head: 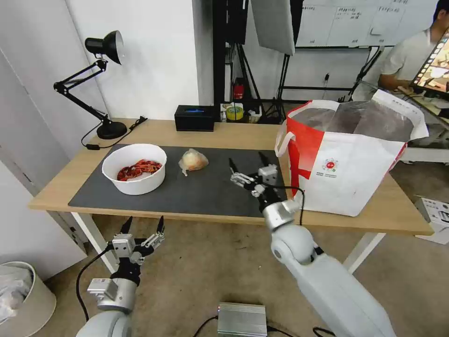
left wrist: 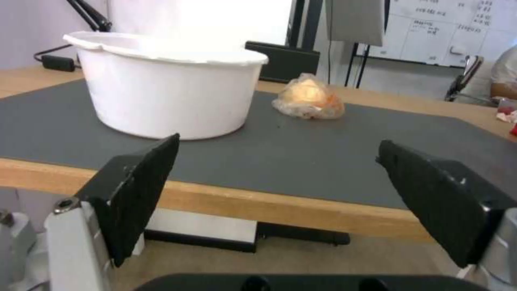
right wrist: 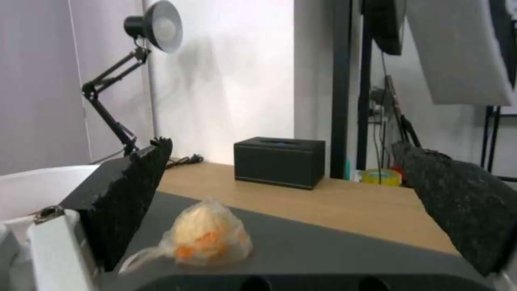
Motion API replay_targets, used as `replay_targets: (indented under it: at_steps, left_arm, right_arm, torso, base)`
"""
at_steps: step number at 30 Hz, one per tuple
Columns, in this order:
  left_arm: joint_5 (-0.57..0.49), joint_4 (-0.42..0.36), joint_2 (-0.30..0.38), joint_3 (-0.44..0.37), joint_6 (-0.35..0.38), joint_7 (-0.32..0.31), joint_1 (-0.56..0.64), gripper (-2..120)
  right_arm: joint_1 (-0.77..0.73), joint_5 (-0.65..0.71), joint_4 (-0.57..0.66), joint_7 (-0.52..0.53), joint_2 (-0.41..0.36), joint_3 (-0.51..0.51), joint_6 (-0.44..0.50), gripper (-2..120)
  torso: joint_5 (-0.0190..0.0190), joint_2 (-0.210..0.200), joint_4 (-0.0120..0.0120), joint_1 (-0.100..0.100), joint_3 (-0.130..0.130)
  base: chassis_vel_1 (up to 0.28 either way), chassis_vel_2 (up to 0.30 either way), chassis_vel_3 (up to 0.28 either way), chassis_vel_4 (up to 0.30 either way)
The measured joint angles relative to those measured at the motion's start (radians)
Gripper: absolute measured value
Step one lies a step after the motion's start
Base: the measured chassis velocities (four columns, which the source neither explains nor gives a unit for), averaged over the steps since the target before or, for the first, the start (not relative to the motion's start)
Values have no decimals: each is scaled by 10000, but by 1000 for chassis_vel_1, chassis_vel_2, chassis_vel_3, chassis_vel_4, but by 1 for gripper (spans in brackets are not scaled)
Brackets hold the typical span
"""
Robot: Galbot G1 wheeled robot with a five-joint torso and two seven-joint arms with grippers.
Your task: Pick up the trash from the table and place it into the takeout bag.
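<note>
Surroundings: a black desk lamp stands at the far left corner of the table, and a black box sits at the far edge; neither lies between the grippers and the trash
Mat: the dark grey mat carries both remaining pieces of trash
Bowl: the white round bowl of red shells stands upright, mouth up, on the left part of the mat, near the front edge
Small bag: the clear bag with a yellowish lump lies just right of the bowl, apart from it, its twisted end towards the front left
Takeout bag: the takeout bag stands upright at the right end of the table, mouth open upward
Right gripper: the right gripper hovers over the mat between small bag and takeout bag, fingers spread wide, holding nothing
Left gripper: the left gripper waits in front of the table's front edge, before the bowl, fingers wide apart and empty
</note>
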Motion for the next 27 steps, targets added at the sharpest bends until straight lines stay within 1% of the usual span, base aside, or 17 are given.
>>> replay_targets:
  at_steps: [1,4,5,8,9,11,12,14,15,18,19,22,23,26,27]
  left_arm:
    - [0,0,0,0,0,0,0,100]
    - [46,-36,-86,19,-3,3,61,100]
    - [46,-36,-86,19,-3,3,61,100]
    - [110,-48,-171,17,-27,7,144,100]
    - [110,-48,-171,17,-27,7,144,100]
    - [156,-68,-231,1,-55,9,193,100]
    - [156,-68,-231,1,-55,9,193,100]
    - [174,-104,-295,-21,-78,12,239,100]
    - [174,-104,-295,-21,-78,12,239,100]
    - [191,-136,-344,-40,-88,16,290,100]
    - [191,-136,-344,-40,-88,16,290,100]
    - [196,-142,-390,-66,-97,18,310,100]
    - [196,-142,-390,-66,-97,18,310,100]
    - [197,-142,-404,-70,-119,23,350,100]
    - [197,-141,-400,-72,-122,25,354,100]
  right_arm:
    - [0,0,0,0,0,0,0,100]
    - [1178,160,-1114,-245,375,-344,-28,100]
    - [1178,160,-1114,-245,375,-344,-28,100]
    - [2193,299,-2158,-490,854,-593,-57,100]
    - [2193,299,-2158,-490,854,-593,-57,100]
    - [2804,538,-2902,-675,1279,-776,-171,100]
    - [2804,538,-2902,-675,1279,-776,-171,100]
    - [3257,796,-3590,-855,1675,-937,-325,100]
    - [3257,796,-3590,-855,1675,-937,-325,100]
    - [3807,870,-4635,-1146,2271,-1091,-504,100]
    - [3807,870,-4635,-1146,2271,-1091,-504,100]
    - [4271,856,-5417,-1322,2776,-1103,-919,100]
    - [4271,856,-5417,-1322,2776,-1103,-919,100]
    - [4708,814,-6024,-1541,3138,-1119,-1651,100]
    - [4878,737,-6231,-1601,3221,-1158,-2055,100]
  torso:
    - [0,0,0,0,0]
    - [1,0,0,0,1]
    - [1,0,0,0,1]
    - [0,0,1,1,0]
    - [0,0,1,1,0]
    - [-1,1,1,1,0]
    - [-1,1,1,1,0]
    - [0,1,1,0,0]
    - [0,1,1,0,0]
    - [0,1,2,1,1]
    - [0,1,2,1,1]
    - [0,1,2,0,0]
    - [0,1,2,0,0]
    - [-1,1,1,-1,-1]
    - [0,1,3,-1,0]
  base:
    - [0,0,0,0]
    - [0,0,0,0]
    - [0,0,0,0]
    - [0,0,0,0]
    - [0,0,0,0]
    - [0,0,0,0]
    - [0,0,0,0]
    - [0,0,0,0]
    - [0,0,0,0]
    - [0,0,0,0]
    - [0,0,0,0]
    - [0,0,0,0]
    - [0,0,0,0]
    - [0,0,0,0]
    - [0,0,0,0]
